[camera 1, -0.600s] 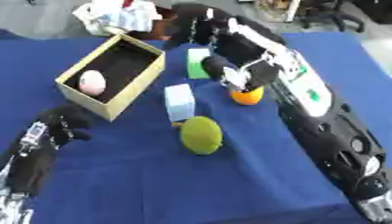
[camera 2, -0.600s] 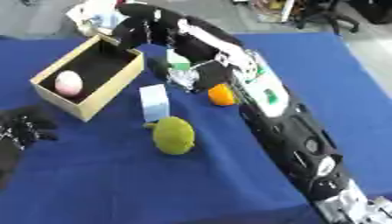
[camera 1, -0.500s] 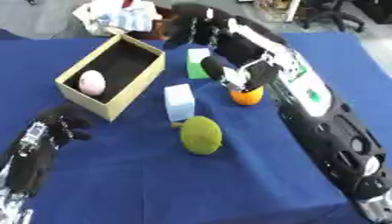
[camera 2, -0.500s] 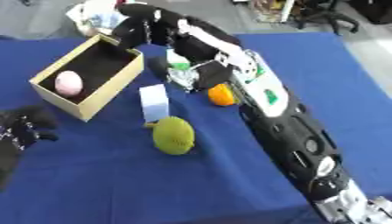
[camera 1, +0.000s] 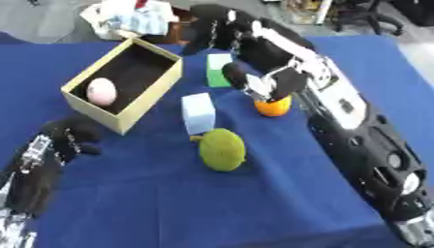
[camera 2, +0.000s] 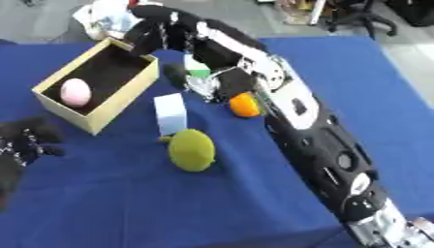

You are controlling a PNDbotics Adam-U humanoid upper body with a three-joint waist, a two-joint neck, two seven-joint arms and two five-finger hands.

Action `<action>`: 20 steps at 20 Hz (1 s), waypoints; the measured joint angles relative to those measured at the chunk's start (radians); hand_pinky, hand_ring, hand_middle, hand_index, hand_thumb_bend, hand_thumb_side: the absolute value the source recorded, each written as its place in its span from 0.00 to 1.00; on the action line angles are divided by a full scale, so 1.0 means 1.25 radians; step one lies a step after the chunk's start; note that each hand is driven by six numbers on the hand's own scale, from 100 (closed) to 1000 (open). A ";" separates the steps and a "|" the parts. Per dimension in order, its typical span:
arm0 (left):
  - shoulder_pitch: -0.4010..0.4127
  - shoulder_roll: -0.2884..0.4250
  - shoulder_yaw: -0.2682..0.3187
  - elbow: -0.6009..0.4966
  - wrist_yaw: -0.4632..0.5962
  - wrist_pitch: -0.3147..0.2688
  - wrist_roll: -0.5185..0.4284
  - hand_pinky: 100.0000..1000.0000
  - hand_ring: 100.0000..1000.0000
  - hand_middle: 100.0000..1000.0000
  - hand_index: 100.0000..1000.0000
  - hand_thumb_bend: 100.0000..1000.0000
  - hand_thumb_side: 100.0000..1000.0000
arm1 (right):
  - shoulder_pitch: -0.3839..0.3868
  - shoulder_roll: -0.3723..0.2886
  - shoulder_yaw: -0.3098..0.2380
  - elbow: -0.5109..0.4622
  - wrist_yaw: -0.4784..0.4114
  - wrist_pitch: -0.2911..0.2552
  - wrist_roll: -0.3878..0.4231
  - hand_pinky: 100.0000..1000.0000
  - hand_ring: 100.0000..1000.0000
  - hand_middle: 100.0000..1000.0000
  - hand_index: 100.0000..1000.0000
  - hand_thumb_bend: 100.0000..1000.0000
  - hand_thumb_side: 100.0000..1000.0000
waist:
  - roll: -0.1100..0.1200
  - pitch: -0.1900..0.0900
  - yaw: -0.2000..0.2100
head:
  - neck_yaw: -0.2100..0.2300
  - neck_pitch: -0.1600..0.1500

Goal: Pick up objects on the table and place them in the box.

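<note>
- Right hand (camera 1: pixel 208 34) stretched far across the blue table (camera 1: pixel 280 193), above the far right corner of the box (camera 1: pixel 127 82); fingers hanging down, dark and blurred, so cannot tell whether spread or curled, and nothing visibly held.
- Right arm running as a long black and silver diagonal from the lower right corner up to that hand, passing over the green-and-white block (camera 1: pixel 219 69) and partly hiding the orange fruit (camera 1: pixel 272 107).
- Box open-topped, pale yellow outside and dark inside, set askew on the left half of the table.
- Pink egg-shaped object (camera 1: pixel 101 91) lying inside the box, toward its near left wall.
- Green-and-white block just right of the box's far right corner, with the right thumb crossing its near right edge.
- Orange fruit on the cloth right of centre, partly hidden by the raised right hand.
- Pale blue-white block (camera 1: pixel 198 112) standing beside the box's near right wall, apart from it by a strip of cloth about as wide as the block.
- Yellow-green bumpy fruit (camera 1: pixel 222 149) on the cloth just in front of the pale block, almost touching its lower end.
- Left hand (camera 1: pixel 72 138) resting idle near the lower left, just in front of the box's near corner; fingers bent inward, gripping nothing.
- Heap of white and light-coloured items (camera 1: pixel 127 19) beyond the far edge of the table, behind the box.
</note>
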 measured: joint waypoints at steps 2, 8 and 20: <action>0.000 0.000 0.004 0.000 0.008 -0.002 0.012 0.59 0.65 0.57 0.79 0.00 0.88 | -0.001 -0.001 0.000 0.030 0.024 -0.001 -0.001 0.85 0.81 0.86 1.00 0.00 0.23 | 0.000 0.000 0.001 | -0.001 0.000; 0.000 0.000 0.004 0.000 0.024 -0.003 0.043 0.59 0.65 0.57 0.79 0.00 0.89 | -0.026 -0.008 0.017 0.192 0.181 -0.029 -0.029 0.91 0.90 0.93 1.00 0.00 0.27 | 0.000 0.000 0.002 | -0.006 0.000; 0.000 0.000 0.004 0.000 0.027 -0.001 0.040 0.59 0.65 0.57 0.79 0.00 0.89 | -0.096 0.035 -0.022 0.364 0.534 -0.086 -0.085 1.00 1.00 1.00 1.00 0.00 0.21 | 0.000 0.000 0.007 | -0.015 0.000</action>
